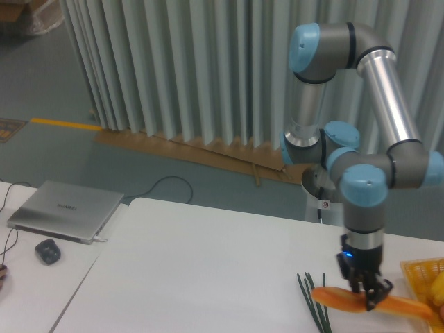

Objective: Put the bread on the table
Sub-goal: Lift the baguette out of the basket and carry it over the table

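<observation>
**White table and side desk**

A white table (201, 277) with a rounded corner is filling the lower frame. Green stalks (313, 298) are lying on it at 5 o'clock. At 9 o'clock, a separate desk (35, 291) is carrying a closed laptop (64, 210) and a mouse (47, 251).

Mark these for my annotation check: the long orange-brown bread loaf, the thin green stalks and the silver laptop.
long orange-brown bread loaf (333, 299): fixed camera, left half.
thin green stalks (311, 294): fixed camera, upper part.
silver laptop (66, 208): fixed camera, lid centre.
</observation>
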